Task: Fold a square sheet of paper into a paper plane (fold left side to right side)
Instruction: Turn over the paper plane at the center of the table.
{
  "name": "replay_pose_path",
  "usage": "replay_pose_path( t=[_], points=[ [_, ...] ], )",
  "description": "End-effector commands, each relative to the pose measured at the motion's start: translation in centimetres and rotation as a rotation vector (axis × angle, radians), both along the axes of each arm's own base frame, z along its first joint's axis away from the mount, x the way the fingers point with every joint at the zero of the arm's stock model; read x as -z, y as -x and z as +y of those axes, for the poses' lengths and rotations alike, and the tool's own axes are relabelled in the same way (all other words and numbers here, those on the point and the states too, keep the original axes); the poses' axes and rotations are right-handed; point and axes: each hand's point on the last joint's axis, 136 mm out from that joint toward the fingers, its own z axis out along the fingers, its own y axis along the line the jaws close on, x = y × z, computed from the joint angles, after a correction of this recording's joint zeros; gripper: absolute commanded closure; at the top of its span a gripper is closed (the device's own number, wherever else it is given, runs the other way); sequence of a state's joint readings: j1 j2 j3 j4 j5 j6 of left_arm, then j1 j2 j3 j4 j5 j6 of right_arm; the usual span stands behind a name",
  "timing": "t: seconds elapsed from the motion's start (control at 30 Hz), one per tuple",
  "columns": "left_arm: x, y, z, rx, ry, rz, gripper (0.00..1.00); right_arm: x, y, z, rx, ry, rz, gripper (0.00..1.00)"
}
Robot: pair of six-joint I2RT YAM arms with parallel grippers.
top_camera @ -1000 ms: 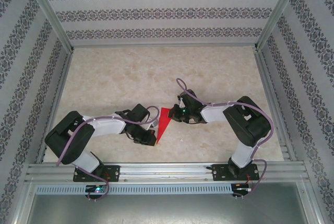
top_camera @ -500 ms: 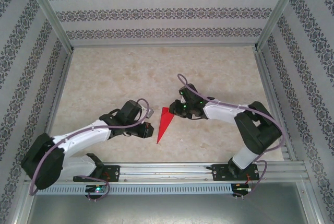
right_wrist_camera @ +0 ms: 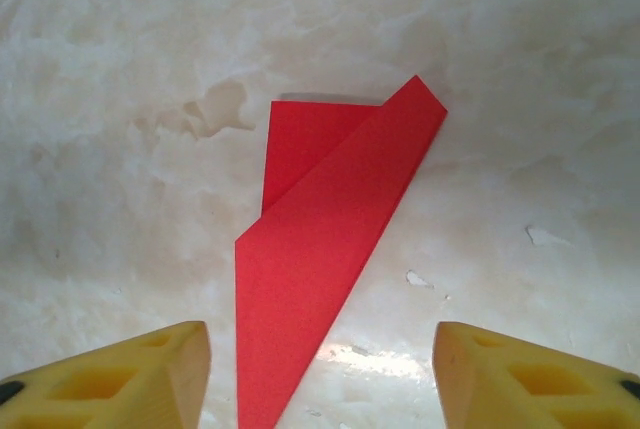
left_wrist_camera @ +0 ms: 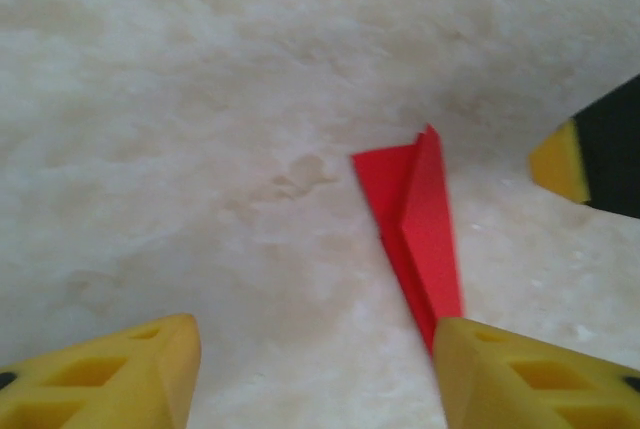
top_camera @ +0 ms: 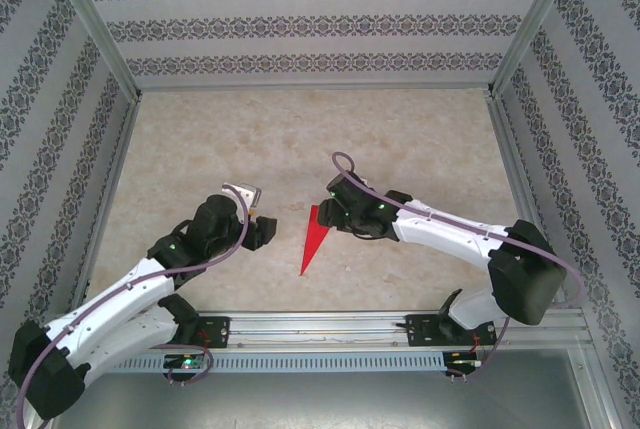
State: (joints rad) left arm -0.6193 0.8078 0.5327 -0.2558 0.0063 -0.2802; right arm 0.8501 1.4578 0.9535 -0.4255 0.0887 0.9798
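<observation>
left gripper [top_camera: 266, 230]: jaws apart, nothing between them, raised well clear of the table [top_camera: 300, 139]
paper plane [top_camera: 314, 238] is just to its right, apart from it. In the left wrist view the plane [left_wrist_camera: 420, 219] lies ahead and right of the jaws, with its narrow tip ending at the inner edge of the right-hand yellow finger [left_wrist_camera: 520, 379]; they don't touch
plane is a narrow red dart lying flat, point toward the arm bases, wide end away, one diagonal fold across the wide end
right gripper [top_camera: 329, 213]: jaws apart, holding nothing, sitting at the plane's wide end. In the right wrist view the plane [right_wrist_camera: 320, 239] slants ahead and to the right, its tip coming down between the two fingers, closer to the left one [right_wrist_camera: 150, 374]
one right gripper fingertip [left_wrist_camera: 590, 154] shows beyond the plane in the left wrist view
lilac cable [top_camera: 345, 164] loops above the right wrist
surface is beige marbled, a few pale specks beside the plane
patterned striped walls [top_camera: 300, 24] on three sides, aluminium rail [top_camera: 320, 324] along the near edge
</observation>
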Motion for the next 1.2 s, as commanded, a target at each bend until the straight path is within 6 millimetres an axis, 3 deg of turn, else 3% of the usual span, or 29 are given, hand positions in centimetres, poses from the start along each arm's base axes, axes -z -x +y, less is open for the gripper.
replay_pose_path(
  t=[0.0,0.17,0.37,0.77,1.17],
  points=[
    [-0.6,-1.3,2.7,-0.116,-0.072,-0.092,0.28,-1.0,-0.6,-0.5,0.156,0.113,-0.016,0.34],
    [-1.1,-1.1,4.1,-0.168,-0.077,-0.149,0.18,-0.3,-0.4,1.0,0.189,0.339,0.089,0.34],
    [-2.2,-0.7,6.3,-0.252,-0.074,-0.224,0.1,1.0,-1.6,3.0,0.16,0.484,0.118,0.37],
    [-2.3,-0.6,6.4,-0.257,-0.058,-0.248,0.08,4.9,-1.4,4.1,0.152,0.526,0.19,0.43],
    [-2.0,-0.8,6.1,-0.245,-0.068,-0.232,0.07,6.8,-1.3,4.6,0.134,0.543,0.215,0.5]
  ],
)
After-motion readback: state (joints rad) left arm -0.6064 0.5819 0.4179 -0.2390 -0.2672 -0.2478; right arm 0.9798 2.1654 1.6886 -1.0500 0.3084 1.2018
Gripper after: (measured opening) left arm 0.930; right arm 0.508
